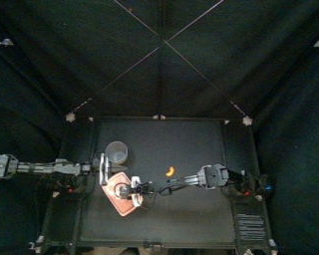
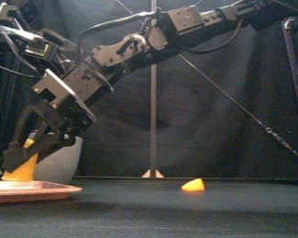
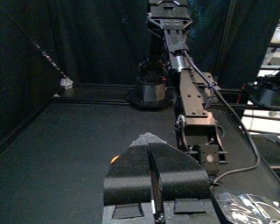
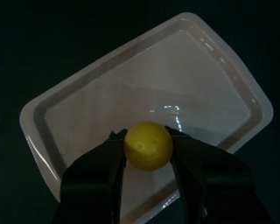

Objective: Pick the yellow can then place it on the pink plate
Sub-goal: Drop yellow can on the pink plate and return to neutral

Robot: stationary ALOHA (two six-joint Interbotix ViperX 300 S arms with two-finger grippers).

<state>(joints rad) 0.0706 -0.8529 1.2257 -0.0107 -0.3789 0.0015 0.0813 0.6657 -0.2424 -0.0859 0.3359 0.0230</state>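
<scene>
Black table (image 1: 189,214) in a curtained booth, with the right gripper (image 2: 25,154) holding the yellow can (image 2: 21,165) over the pink tray (image 2: 52,191).
The right arm reaches from the right, past the middle, to the table's left part. Its two jaws are clamped on either side of the can, which stands upright between them. The can sits low over the middle of the tray, and it is not clear whether its base touches. The tray lies flat near the front left. A grey speckled cup (image 2: 60,160) stands just behind the tray. A small orange-yellow toy (image 2: 193,185) lies on the bare table well to the right of the tray. The left gripper (image 3: 147,140) rests at the table's left edge, its jaws pressed together on nothing.
</scene>
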